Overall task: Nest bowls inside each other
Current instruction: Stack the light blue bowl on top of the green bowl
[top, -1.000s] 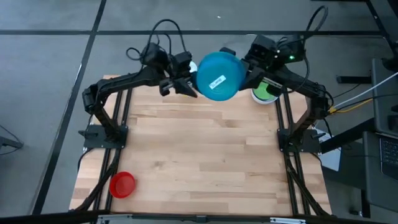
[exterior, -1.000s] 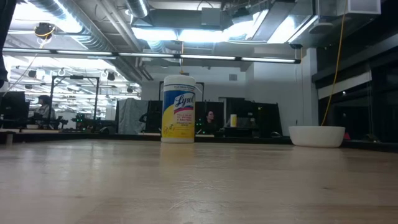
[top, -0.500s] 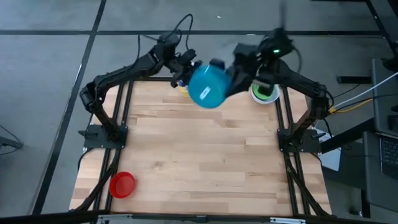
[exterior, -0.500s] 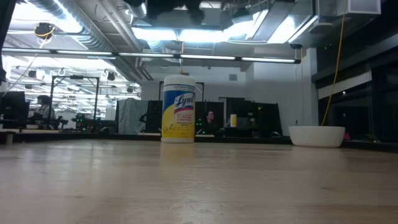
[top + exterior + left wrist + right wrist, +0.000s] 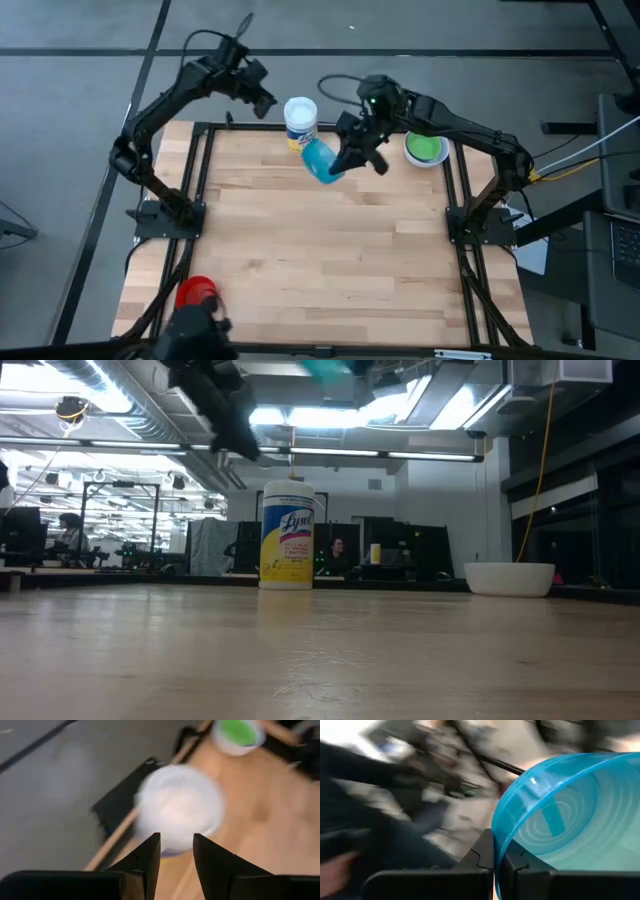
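High view: the right gripper [image 5: 345, 160] hangs over the upper middle of the counter [image 5: 320, 250], its fingers pinched tight on the rim of the light blue bowl [image 5: 320, 160], which is tilted and held in the air just beside the white container [image 5: 299, 120] with the yellow label. In the right wrist view the bowl's thin wall [image 5: 496, 845] sits clamped between the two dark fingers [image 5: 480, 855]. The left gripper [image 5: 258, 98] is raised at the upper left, past the counter's far edge, its fingers spread and holding nothing; the left wrist view shows the gap between its fingers [image 5: 145, 857], with the container blurred below. A green bowl [image 5: 425, 148] sits inside a white bowl [image 5: 412, 158] at the upper right of the counter. The red bowl [image 5: 196, 294] lies at the lower left, well apart. The dark blue bowl cannot be made out.
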